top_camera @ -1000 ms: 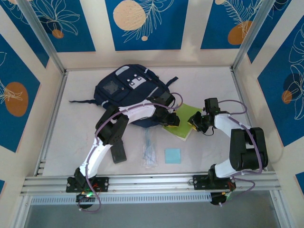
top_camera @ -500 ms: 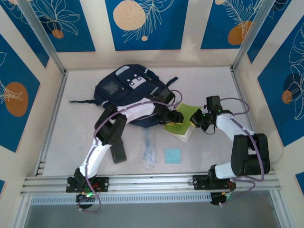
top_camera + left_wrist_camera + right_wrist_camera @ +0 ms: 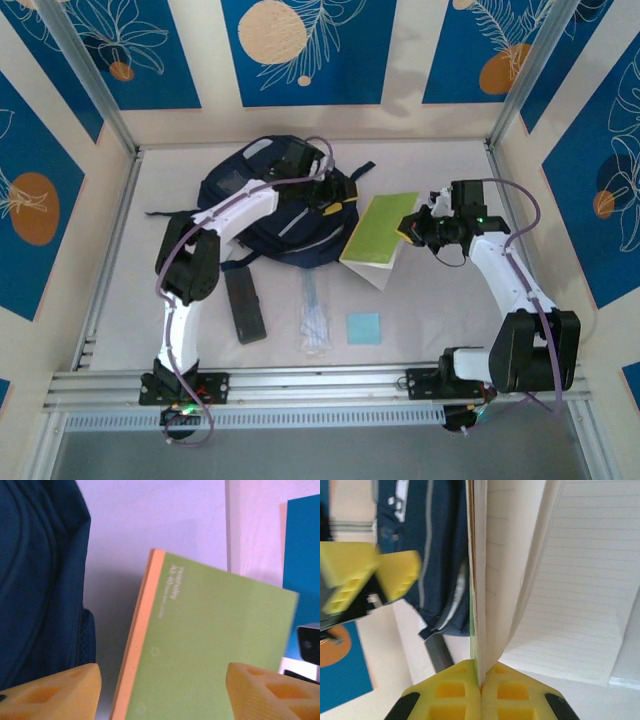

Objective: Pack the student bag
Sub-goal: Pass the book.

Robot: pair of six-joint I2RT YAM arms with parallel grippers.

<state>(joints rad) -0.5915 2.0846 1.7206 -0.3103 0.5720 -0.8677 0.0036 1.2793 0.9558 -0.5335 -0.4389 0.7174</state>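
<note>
— Where is the bag [image 3: 250, 195] found?
— Toward the table's far edge, left of the notebook [image 3: 378, 232], which is clamped at its right edge by the right gripper [image 3: 414, 228].
— And the left gripper [image 3: 337, 204]?
— Held apart beside the bag's right side, the nearer one.

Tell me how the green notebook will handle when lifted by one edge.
Probably floppy: the right gripper pinches the green notebook by an edge and its lined pages fan apart. It looks thin, so likely light. Gripped on paper alone, it could slip or tear.
</note>
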